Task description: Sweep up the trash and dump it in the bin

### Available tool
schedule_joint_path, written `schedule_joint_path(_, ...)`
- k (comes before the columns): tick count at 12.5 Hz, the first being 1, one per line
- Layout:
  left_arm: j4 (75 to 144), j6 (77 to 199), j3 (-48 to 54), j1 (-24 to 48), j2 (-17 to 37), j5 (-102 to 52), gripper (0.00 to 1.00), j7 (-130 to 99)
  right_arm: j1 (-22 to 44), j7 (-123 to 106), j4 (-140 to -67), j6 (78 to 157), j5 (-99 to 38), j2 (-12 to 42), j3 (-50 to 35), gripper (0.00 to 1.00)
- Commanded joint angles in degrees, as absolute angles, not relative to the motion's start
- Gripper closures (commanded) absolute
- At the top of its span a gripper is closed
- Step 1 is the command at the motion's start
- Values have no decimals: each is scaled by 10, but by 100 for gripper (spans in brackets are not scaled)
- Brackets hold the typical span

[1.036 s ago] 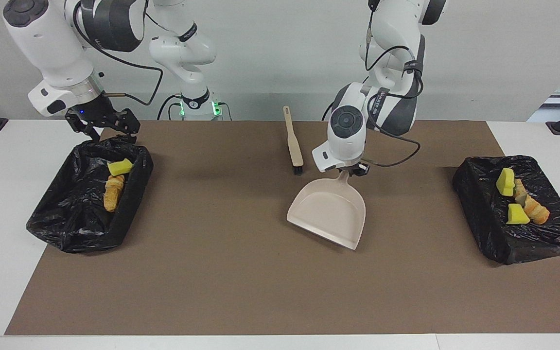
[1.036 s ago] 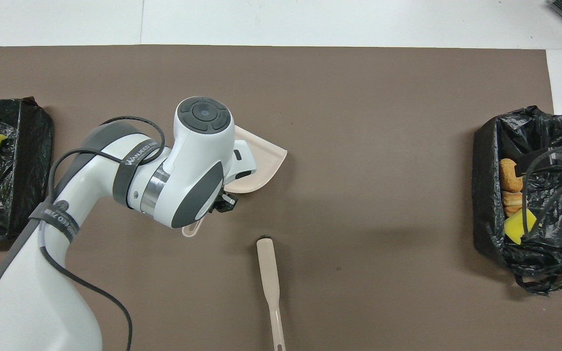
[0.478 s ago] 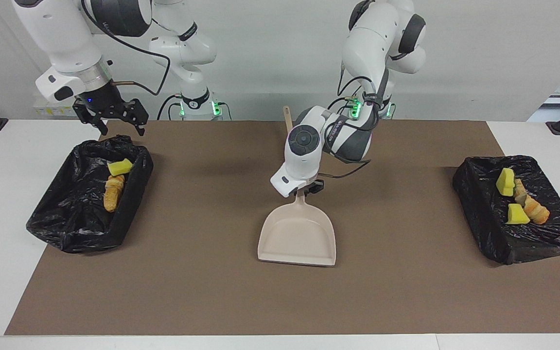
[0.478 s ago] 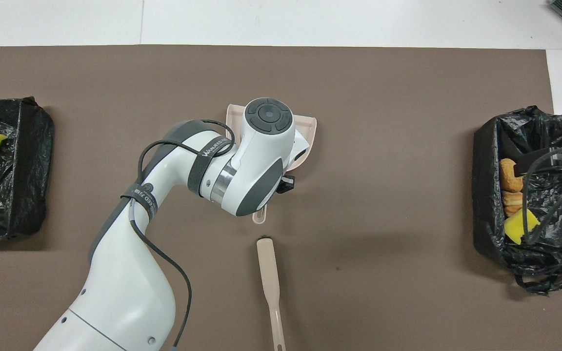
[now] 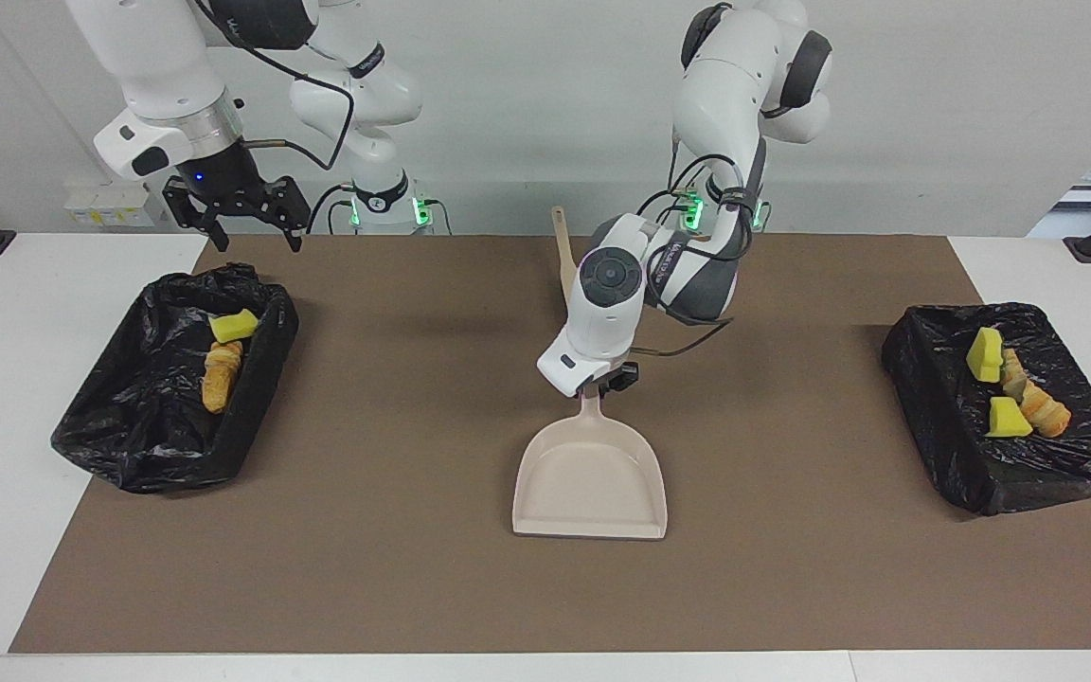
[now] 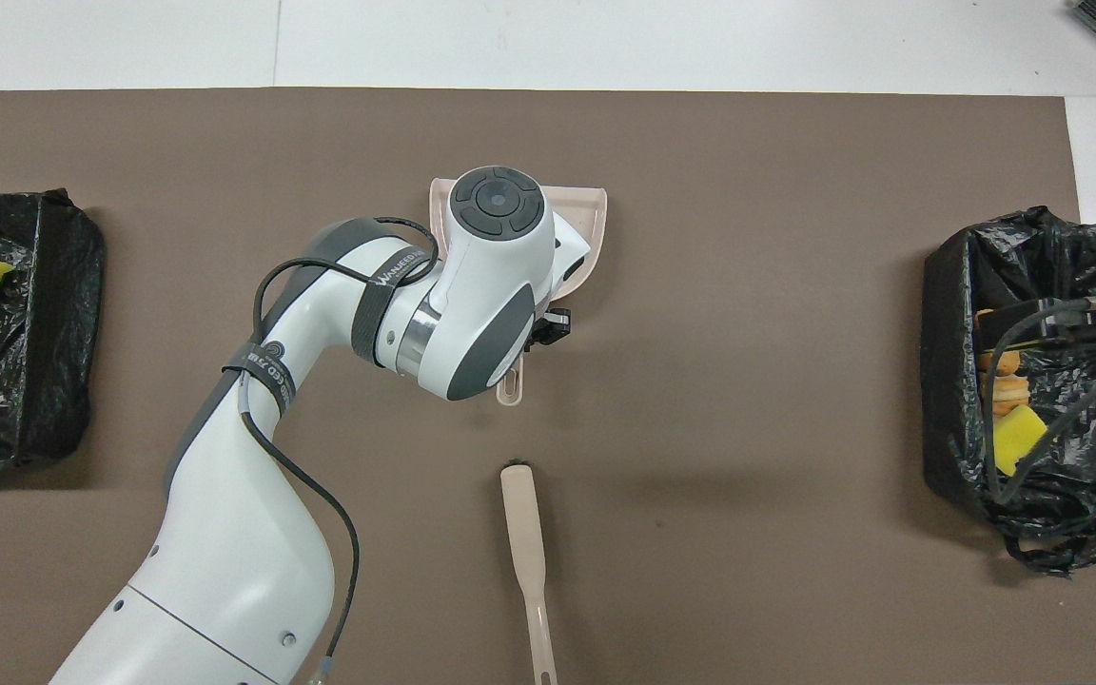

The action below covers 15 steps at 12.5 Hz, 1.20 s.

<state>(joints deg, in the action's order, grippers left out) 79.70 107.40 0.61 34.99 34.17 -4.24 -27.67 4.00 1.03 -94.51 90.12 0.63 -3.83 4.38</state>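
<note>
Flat beige plastic dustpan (image 5: 590,478) lying in the middle of the brown paper mat (image 5: 394,587), wide lip toward the mat's bare edge away from the robots, lots of open mat all round; left gripper (image 5: 605,381) right over its handle, jaws hard to see, cannot tell if pinching; beige-handled brush (image 6: 526,552) flat on the mat nearer the robots, apart from the pan; right gripper (image 5: 241,210) up over the black-bagged bin (image 5: 119,445) at the right arm's end, jaws spread, holding nothing; yellow and tan trash chunks (image 5: 225,355) inside that bin; more trash chunks (image 5: 1010,393) in the other black-bagged bin (image 5: 1028,483) at the left arm's end.
</note>
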Motion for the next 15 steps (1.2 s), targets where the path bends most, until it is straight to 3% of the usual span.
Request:
schedule_joint_path(1,795,1067,1,352,333,-44,0,-276,33,13,-947,900,-2,-42,40,0)
schedule_joint_path(4,874,1065,-16,336,229,-44,0,-275,33,14,-947,900,-2,-42,41,0)
schedule_joint_path(6,917,1066,-40,320,192,0,0,-264,33,13,-947,900,-2,-42,40,0)
schedule_joint_path(8,956,1078,-40,275,158,21,0,-226,33,14,-947,900,-2,-42,41,0)
schedule_joint_path(12,1075,1118,-40,178,41,20,0,-74,33,13,-947,900,-2,-42,40,0)
schedule_joint_path(15,1104,1084,-40,123,-34,19,0,39,33,14,-947,900,-2,-42,40,0)
